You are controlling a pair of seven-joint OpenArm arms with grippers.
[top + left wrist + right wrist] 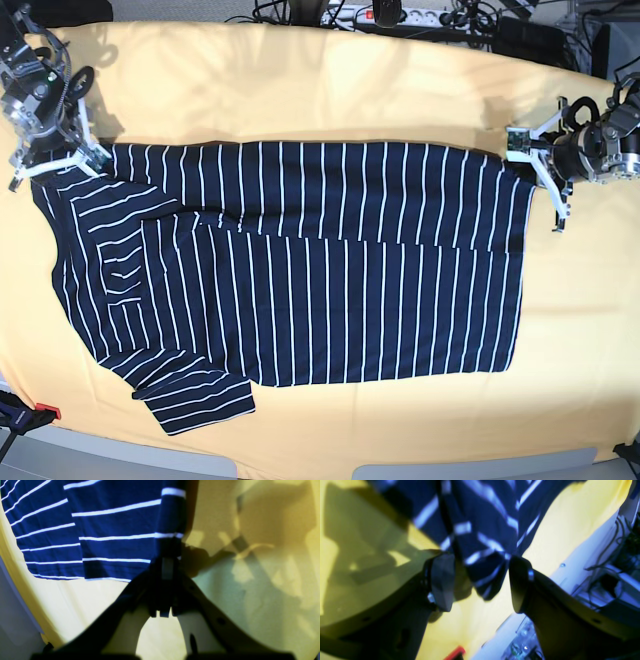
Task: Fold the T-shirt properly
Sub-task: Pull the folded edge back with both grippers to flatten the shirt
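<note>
Left end effector [166,565] pinching T-shirt [300,260] hem corner; right end effector [480,580] spread, straddling shoulder-end fabric.

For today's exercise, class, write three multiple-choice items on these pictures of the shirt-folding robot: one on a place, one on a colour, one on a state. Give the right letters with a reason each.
1. Where is the left gripper in the base view?
A. at the T-shirt's far corner on that view's right
B. at the middle of the near edge
C. over the near sleeve

2. What colour is the table cover?
A. green
B. yellow
C. grey

3. How do the two grippers stand?
A. both open
B. both shut
C. left shut on the T-shirt, right gripper open

Answers:
1 A: the base view shows it at the far right corner of the cloth.
2 B: yellow cloth shows around the garment in every view.
3 C: the left wrist view shows the jaws closed on the striped edge; the right wrist view shows the fingers wide apart with fabric between them.
</note>
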